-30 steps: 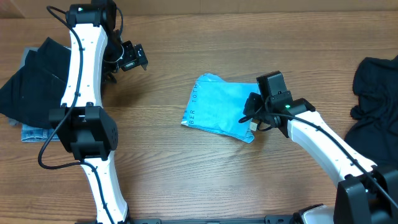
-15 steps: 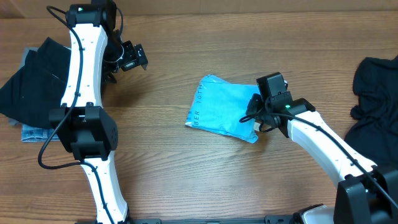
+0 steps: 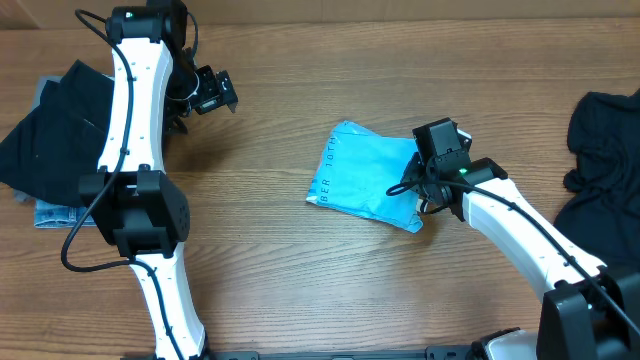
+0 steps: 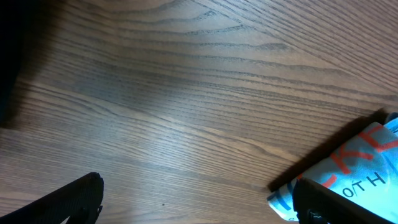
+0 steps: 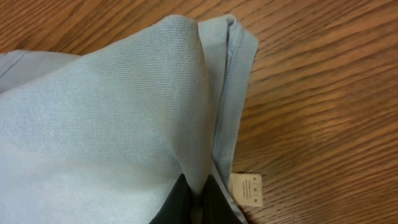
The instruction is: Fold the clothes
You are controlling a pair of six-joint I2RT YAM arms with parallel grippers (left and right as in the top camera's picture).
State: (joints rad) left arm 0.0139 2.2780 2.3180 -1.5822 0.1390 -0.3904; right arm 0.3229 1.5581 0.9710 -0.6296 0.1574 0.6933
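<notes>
Overhead: we see folded blue T-shirt on table, long axis slanting down toward right gripper, whose jaws are clamped on T-shirt's right edge. Bare wood all round T-shirt. Left gripper, jaws apart, well left of T-shirt. Dark pile far left of T-shirt, dark garment far right.
Left wrist: only T-shirt corner shows.
Right wrist: hem and label beside fingers.

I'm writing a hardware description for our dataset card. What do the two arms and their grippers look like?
Both the left arm and right arm have white link shells, black joint housings, thin black cables along them and a small green light. The left gripper and right gripper are black.
</notes>
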